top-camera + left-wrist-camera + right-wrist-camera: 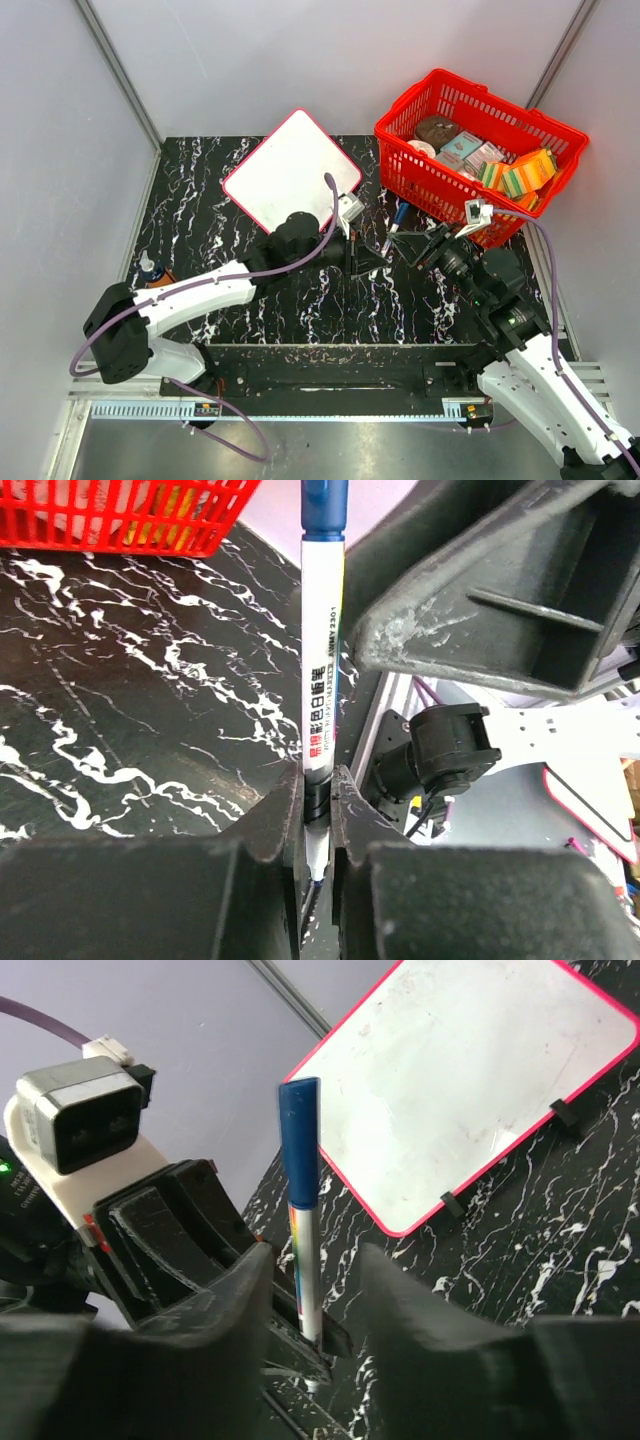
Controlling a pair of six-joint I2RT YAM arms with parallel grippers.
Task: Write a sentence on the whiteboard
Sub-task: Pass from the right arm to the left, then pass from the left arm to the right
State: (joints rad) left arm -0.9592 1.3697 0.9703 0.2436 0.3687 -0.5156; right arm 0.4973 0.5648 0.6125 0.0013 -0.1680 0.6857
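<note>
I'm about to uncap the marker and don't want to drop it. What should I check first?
1. Left gripper shut on the white marker pen with blue cap: ok.
2. Blue cap on the pen: ok, still fitted.
3. Right gripper jaws open, one either side of the pen: ok, not yet closed.
4. Flat white red-rimmed whiteboard blank, ready for writing: ok.
5. Clearance between right arm and red plastic basket: cannot tell.
</note>
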